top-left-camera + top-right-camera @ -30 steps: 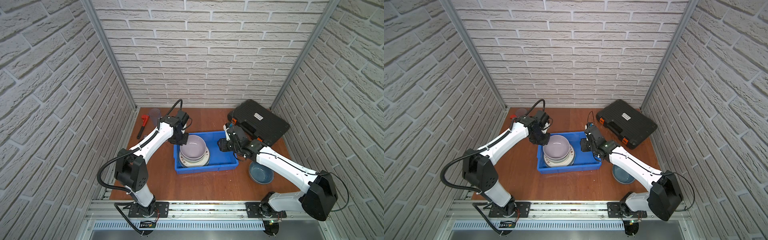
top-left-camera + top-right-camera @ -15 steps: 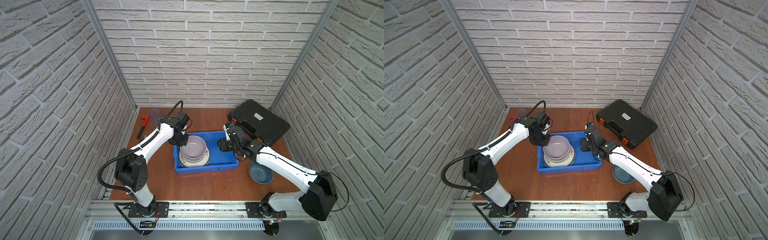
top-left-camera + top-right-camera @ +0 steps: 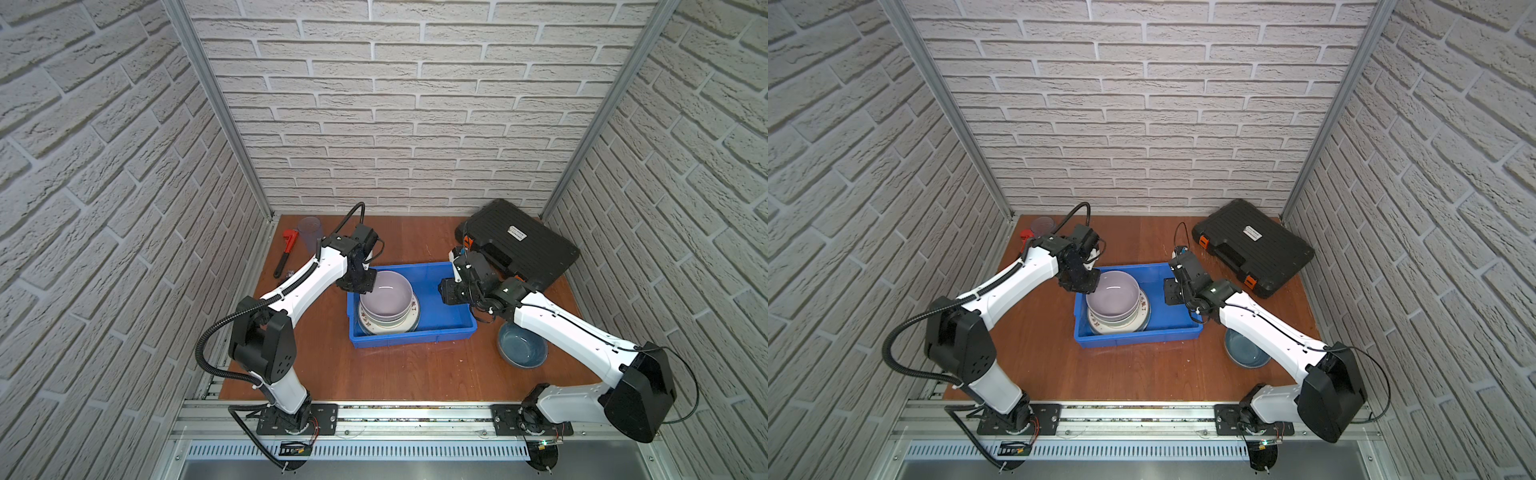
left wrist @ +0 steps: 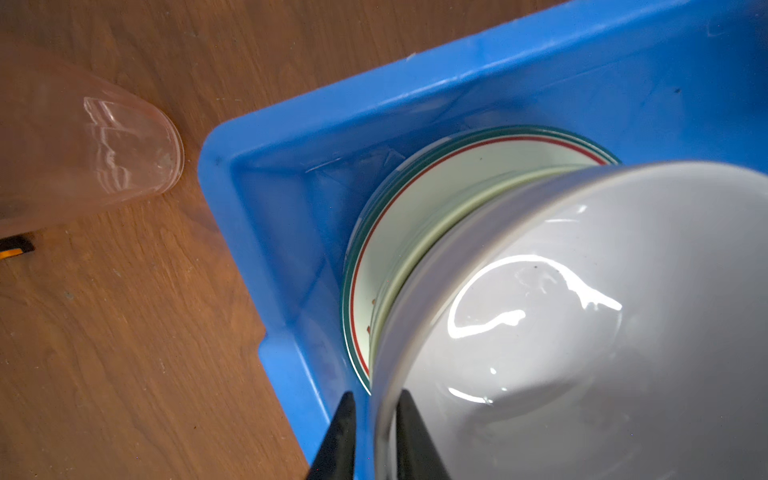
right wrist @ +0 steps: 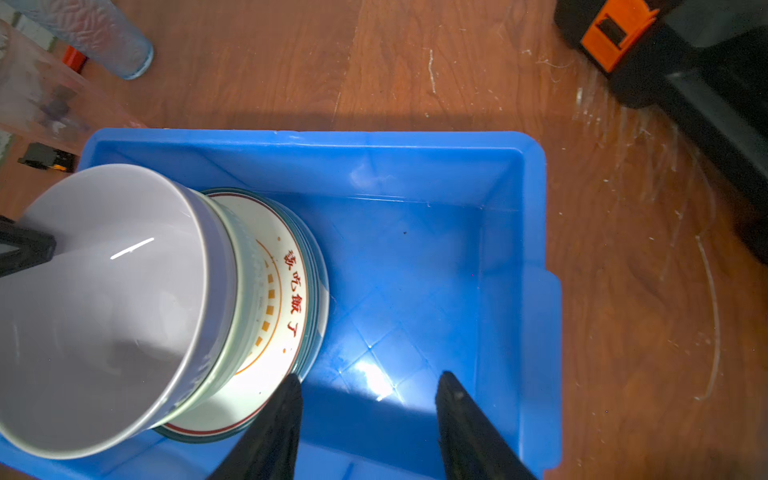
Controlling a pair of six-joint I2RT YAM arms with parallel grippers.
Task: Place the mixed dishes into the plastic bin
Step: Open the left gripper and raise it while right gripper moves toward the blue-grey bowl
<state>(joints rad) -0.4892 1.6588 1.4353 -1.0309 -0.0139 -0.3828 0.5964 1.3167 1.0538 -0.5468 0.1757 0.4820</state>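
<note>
Lilac bowl point(image 4: 540, 332) on plates point(image 5: 286, 299) in blue bin point(image 4: 266, 249), rim between left gripper's point(image 4: 376, 411) slightly parted jaws, bowl unmoved since a second ago; right gripper point(image 5: 370, 376) half open, empty.

A reddish-brown wooden bench point(image 3: 395, 374) fills the lower middle of both top views. A bright blue shallow rectangular plastic bin point(image 3: 411, 334) sits at its centre. At the bench's upper right, a black plastic tool case with orange latches point(image 3: 523, 245) lies flat and askew. A blue-grey round bowl point(image 3: 521, 349) rests upright at the lower right, near the bin but apart from it. At the upper left, a red metal pipe wrench point(image 3: 286, 251) lies flat just beside an upright clear ribbed tumbler point(image 3: 309, 235). The left wrist view shows a second clear smooth tumbler point(image 4: 83, 153) standing close to a bin corner, not touching it. Fine white scratches point(image 5: 623, 124) mark the wood near the case.
</note>
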